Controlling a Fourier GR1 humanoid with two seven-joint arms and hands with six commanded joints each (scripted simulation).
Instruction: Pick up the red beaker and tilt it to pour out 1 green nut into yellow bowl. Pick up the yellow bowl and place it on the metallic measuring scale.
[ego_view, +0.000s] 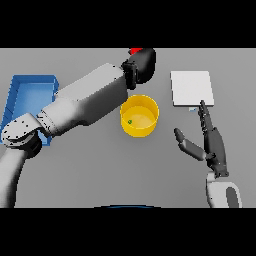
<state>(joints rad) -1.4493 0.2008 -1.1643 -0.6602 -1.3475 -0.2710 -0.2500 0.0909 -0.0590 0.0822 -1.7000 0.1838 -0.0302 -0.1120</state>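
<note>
The yellow bowl (139, 116) stands on the table's middle with one green nut (130, 121) inside it. Behind it, my left hand (143, 65) reaches across from the left and covers most of the red beaker (135, 51), of which only a red sliver shows at the hand's top edge; I cannot see how the hand lies on it. The pale metallic scale (192, 88) lies flat to the right of the bowl. My right hand (211, 142) hovers open just in front of the scale, fingers straight and pointing toward it, thumb spread toward the bowl.
A blue tray (27, 92) sits at the left edge of the table, partly under my left arm (85, 100). That arm crosses diagonally over the table's left half.
</note>
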